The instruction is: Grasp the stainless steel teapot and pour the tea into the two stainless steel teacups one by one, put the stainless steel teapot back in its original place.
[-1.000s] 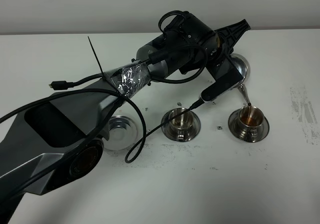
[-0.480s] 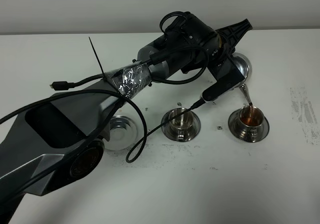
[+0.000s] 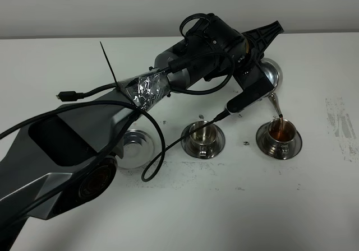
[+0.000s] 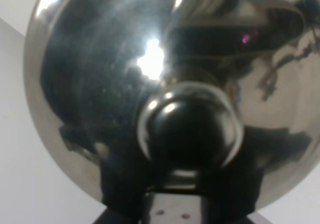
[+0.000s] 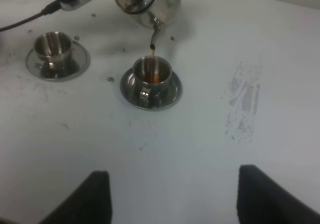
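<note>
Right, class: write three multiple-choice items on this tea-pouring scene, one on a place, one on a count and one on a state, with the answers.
1. The teapot has its spout above:
A the middle cup
B the right cup in the high view
C neither cup

2. How many cups show?
A one
B two
C three

3. The cup under the spout is:
A upside down
B dry
C holding brown tea

Answers:
1 B, a thin stream runs from the spout into the right cup.
2 B, only the middle cup and the right cup are in the high view.
3 C, brown liquid shows inside it.
</note>
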Available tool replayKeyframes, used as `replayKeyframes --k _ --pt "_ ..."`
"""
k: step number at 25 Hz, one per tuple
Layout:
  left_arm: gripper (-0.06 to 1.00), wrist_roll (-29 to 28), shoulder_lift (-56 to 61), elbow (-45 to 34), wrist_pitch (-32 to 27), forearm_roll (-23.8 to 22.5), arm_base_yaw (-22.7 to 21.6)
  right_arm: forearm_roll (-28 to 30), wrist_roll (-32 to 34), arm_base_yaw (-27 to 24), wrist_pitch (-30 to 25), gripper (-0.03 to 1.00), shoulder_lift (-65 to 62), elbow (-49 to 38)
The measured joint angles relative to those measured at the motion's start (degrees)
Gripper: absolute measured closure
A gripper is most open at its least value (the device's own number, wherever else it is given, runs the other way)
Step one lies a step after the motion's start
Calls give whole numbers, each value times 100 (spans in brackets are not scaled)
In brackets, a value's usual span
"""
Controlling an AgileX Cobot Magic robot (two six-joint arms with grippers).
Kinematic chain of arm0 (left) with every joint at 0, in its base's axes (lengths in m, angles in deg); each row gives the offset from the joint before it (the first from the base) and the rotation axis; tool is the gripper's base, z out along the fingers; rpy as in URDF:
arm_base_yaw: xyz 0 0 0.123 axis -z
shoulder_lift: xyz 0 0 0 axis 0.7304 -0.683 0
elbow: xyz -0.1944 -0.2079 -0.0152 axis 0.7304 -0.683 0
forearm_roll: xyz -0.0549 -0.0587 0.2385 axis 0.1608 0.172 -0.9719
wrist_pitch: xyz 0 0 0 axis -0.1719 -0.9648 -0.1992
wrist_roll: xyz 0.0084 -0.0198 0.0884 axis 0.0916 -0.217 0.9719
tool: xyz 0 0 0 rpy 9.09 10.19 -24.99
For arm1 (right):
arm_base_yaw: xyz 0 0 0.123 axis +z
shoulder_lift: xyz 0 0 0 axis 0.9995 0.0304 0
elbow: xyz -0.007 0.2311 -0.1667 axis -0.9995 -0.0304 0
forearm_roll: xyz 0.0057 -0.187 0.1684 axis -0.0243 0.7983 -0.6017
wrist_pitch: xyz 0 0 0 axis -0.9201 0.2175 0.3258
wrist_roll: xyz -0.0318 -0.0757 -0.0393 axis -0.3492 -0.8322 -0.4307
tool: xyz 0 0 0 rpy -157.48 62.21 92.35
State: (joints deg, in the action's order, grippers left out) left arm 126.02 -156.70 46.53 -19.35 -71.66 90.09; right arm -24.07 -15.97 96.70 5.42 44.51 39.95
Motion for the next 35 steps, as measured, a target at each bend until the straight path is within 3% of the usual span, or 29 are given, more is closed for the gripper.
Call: replayKeyframes --k 35 --pt "77 4 0 0 148 0 21 0 0 0 0 45 0 0"
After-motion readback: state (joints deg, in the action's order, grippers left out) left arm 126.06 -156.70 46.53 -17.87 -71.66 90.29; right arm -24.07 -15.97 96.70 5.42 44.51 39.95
